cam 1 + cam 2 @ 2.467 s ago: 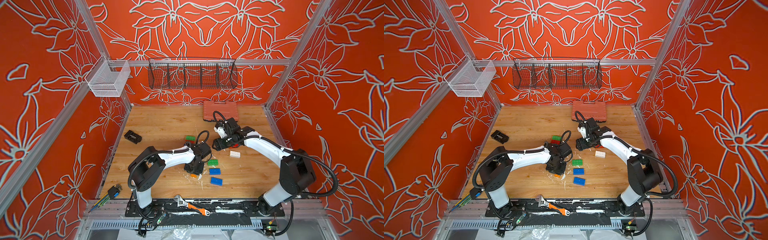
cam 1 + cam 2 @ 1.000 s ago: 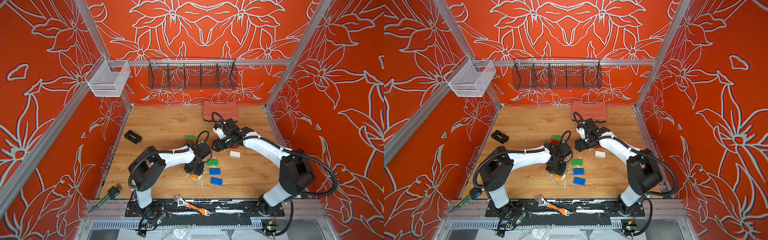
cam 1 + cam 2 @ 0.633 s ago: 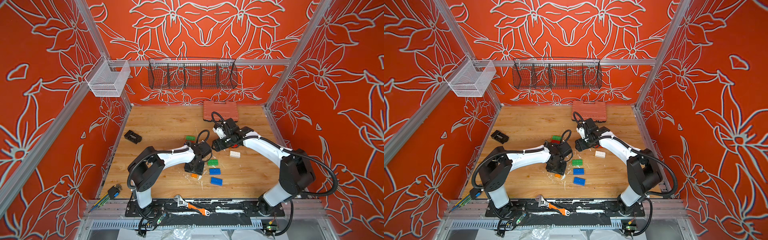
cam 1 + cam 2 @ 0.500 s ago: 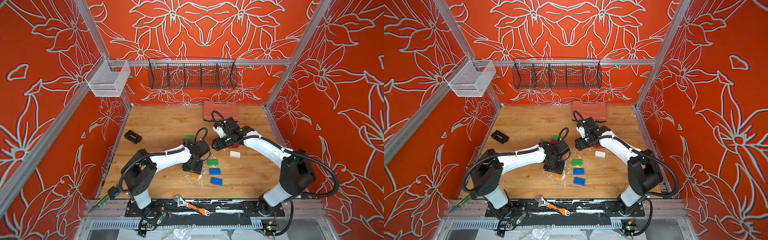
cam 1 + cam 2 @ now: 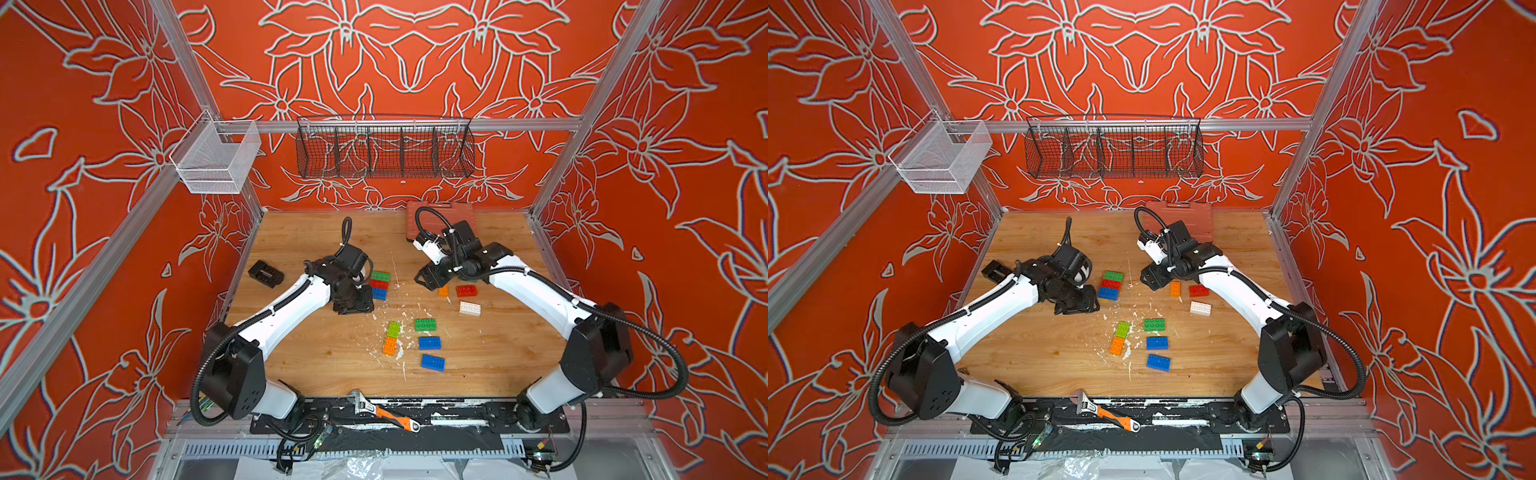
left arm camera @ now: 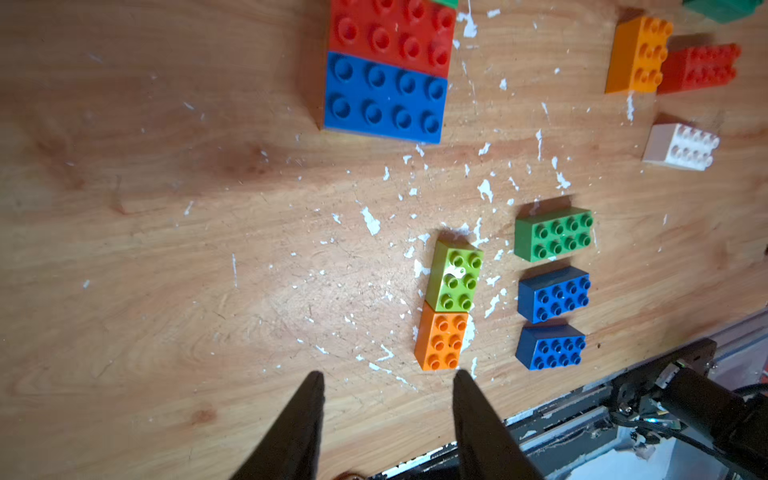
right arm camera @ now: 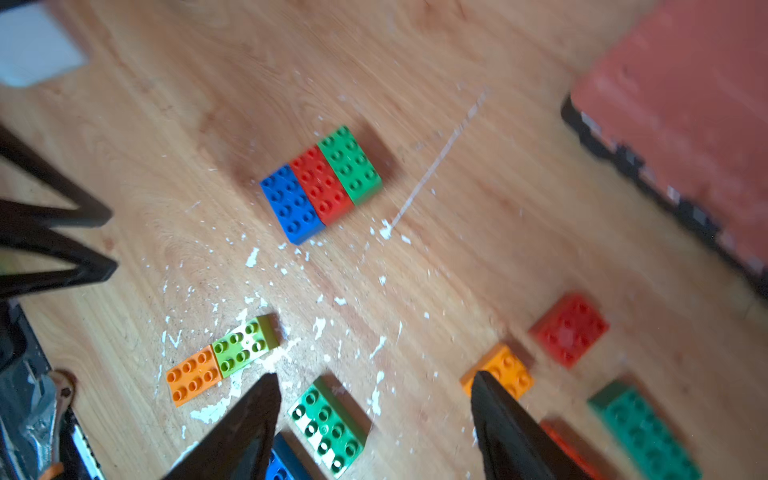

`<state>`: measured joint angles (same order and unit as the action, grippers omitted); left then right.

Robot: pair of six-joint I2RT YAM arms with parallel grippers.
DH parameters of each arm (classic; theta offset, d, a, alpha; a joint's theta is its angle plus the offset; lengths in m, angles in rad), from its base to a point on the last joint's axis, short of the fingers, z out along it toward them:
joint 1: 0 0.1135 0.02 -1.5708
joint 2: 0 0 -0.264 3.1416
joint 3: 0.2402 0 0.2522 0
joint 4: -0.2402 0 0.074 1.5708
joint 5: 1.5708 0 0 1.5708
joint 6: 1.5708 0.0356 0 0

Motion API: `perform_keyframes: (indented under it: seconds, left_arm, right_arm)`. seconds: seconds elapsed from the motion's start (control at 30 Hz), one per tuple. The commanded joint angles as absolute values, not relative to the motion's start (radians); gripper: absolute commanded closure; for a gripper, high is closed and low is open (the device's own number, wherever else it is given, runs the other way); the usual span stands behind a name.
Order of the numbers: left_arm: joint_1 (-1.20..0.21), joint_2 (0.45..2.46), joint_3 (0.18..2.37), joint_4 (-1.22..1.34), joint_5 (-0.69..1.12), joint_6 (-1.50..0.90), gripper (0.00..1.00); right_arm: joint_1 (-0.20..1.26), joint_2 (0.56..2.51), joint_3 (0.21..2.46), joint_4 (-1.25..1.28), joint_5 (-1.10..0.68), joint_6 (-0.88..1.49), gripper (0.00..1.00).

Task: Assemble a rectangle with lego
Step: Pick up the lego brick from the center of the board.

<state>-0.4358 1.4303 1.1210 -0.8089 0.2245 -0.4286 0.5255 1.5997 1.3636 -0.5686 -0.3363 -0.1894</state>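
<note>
Green, red and blue lego bricks sit joined side by side as one block (image 5: 380, 284) (image 5: 1111, 285) (image 7: 320, 185). Its blue end (image 6: 384, 97) lies just beyond my left gripper (image 5: 353, 305) (image 6: 386, 376), which is open and holds nothing. A lime brick (image 6: 455, 276) and an orange one (image 6: 441, 340) lie end to end nearer the front. Beside them lie a green brick (image 5: 425, 324) and two blue ones (image 5: 429, 343). My right gripper (image 5: 430, 280) (image 7: 374, 378) hovers open and holds nothing, next to a small orange brick (image 5: 443, 291), a red one (image 5: 466, 290) and a white one (image 5: 470, 308).
A salmon-pink case (image 5: 409, 218) lies at the back behind the right arm. A small black block (image 5: 266, 273) sits at the left edge. An adjustable wrench (image 5: 384, 415) rests on the front rail. White flecks dot the wooden table (image 5: 311, 357).
My left gripper has pulled back and to the left, off the lime and orange bricks, to a spot beside the three-brick block. The right arm has barely moved.
</note>
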Motion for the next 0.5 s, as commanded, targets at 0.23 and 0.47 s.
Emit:
perform_keyframes:
  seconds: [0.23,0.47]
  left_arm:
    - [-0.394,1.325,1.011,-0.683,0.323,-0.387,0.53]
    - [-0.394,1.347,1.003,-0.672,0.366,-0.38,0.54]
  right_arm:
    - [0.559,1.652,1.445,-0.717,-0.469,-0.483,0.28]
    - [0.563,1.508,1.193,-0.727,-0.422,-0.555,0.28]
